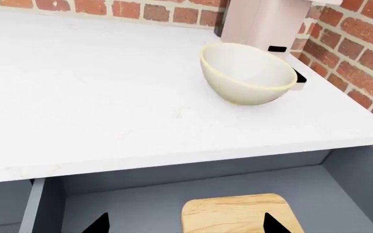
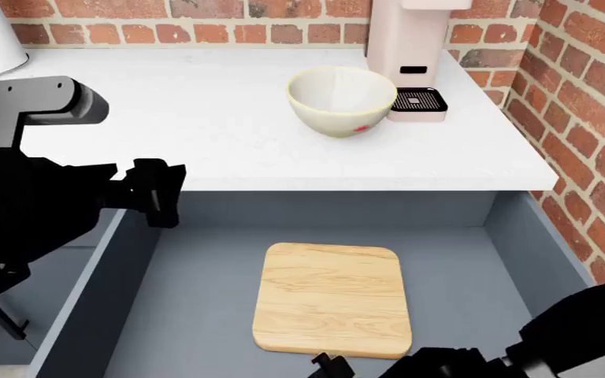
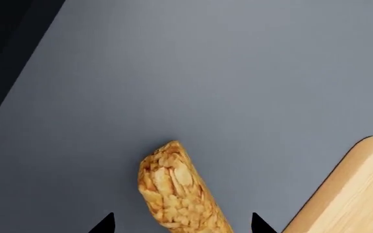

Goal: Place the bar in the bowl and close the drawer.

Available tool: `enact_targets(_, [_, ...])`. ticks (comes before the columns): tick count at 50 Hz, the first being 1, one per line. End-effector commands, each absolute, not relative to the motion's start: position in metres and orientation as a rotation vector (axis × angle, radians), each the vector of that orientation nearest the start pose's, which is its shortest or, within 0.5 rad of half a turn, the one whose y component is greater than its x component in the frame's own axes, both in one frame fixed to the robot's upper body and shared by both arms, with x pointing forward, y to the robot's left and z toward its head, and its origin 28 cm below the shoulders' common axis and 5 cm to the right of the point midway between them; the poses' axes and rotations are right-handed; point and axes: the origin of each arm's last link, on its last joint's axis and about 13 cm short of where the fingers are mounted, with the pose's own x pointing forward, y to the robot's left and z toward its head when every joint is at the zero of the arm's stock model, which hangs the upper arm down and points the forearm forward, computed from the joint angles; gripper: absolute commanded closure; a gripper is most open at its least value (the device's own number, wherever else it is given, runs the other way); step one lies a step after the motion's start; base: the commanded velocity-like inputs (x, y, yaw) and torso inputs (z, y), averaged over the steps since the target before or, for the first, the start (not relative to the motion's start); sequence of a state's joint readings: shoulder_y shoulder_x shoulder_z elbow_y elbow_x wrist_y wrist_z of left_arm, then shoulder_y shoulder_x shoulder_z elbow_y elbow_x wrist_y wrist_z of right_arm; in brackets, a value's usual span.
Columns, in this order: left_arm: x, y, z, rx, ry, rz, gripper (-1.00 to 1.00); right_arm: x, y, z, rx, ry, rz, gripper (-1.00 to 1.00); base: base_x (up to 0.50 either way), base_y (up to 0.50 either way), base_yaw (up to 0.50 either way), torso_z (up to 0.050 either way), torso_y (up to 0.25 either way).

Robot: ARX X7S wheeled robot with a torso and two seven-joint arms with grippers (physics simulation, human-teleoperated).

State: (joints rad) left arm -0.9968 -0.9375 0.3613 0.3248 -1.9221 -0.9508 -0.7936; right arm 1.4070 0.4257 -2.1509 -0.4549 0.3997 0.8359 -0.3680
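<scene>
Head view: white countertop (image 2: 176, 118) against a red brick wall (image 2: 176, 20); slate-grey drawer (image 2: 135, 315) pulled fully open beneath it.

Item 1, bowl (image 2: 340, 100): cream-white, upright on the counter, red mark on its near side, just beside a pale pink appliance (image 2: 413, 47) with a black drip grille. Interior appears bare in the left wrist view (image 1: 248, 73).

Item 2, cutting board (image 2: 332, 298): light wood, rounded corners, lying flat on the drawer floor, roughly central.

Item 3, bar (image 3: 180, 191): golden, oat-grained, lying flat on the grey drawer floor near the board's edge (image 3: 348, 189) but apart from it. Seen only in the right wrist view; hidden from the head camera.

Item 4, right gripper (image 3: 181, 224): fingertips spread wide, one on each side of the bar's near end, not closed on it. In the head view only part of the arm shows at the lower edge.

Item 5, left gripper (image 1: 185, 224): fingertips spread wide, holding nothing, poised over the open drawer facing the counter edge. In the head view it sits at the drawer's left wall (image 2: 157, 191).
</scene>
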Motion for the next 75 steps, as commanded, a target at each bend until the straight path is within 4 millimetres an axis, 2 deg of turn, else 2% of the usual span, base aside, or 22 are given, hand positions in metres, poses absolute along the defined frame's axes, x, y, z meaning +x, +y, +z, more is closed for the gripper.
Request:
enact_targets(1, [0.227, 0.276, 0.277, -0.124, 0.346, -0.276, -1.0, 0.238, -0.057, 0.106, -1.581, 0.578, 1.582, -1.0, 0.0, 0.0, 0.0, 0.0, 0.0])
enact_targets(37, [0.227, 0.276, 0.274, -0.135, 0.359, -0.279, -1.0, 0.246, -0.065, 0.075, -1.516, 0.64, 1.649, -1.0, 0.0, 0.0, 0.0, 0.0, 0.0])
enact_targets(38, [0.227, 0.276, 0.273, -0.134, 0.359, -0.279, -1.0, 0.246, -0.066, 0.075, -1.517, 0.643, 1.648, 1.0, 0.0, 0.0, 0.0, 0.0, 0.0])
enact_targets(64, [0.226, 0.276, 0.274, -0.135, 0.36, -0.275, -1.0, 0.247, -0.064, 0.09, -1.519, 0.6, 1.597, 1.0, 0.0, 0.0, 0.0, 0.0, 0.0])
enact_targets(69, [0.227, 0.276, 0.275, -0.134, 0.36, -0.274, -1.0, 0.249, -0.064, 0.098, -1.508, 0.575, 1.571, 1.0, 0.0, 0.0, 0.0, 0.0, 0.0])
enact_targets(75, [0.227, 0.276, 0.275, -0.133, 0.36, -0.273, -1.0, 0.255, -0.066, 0.121, -1.479, 0.517, 1.521, 1.0, 0.0, 0.0, 0.0, 0.0, 0.0])
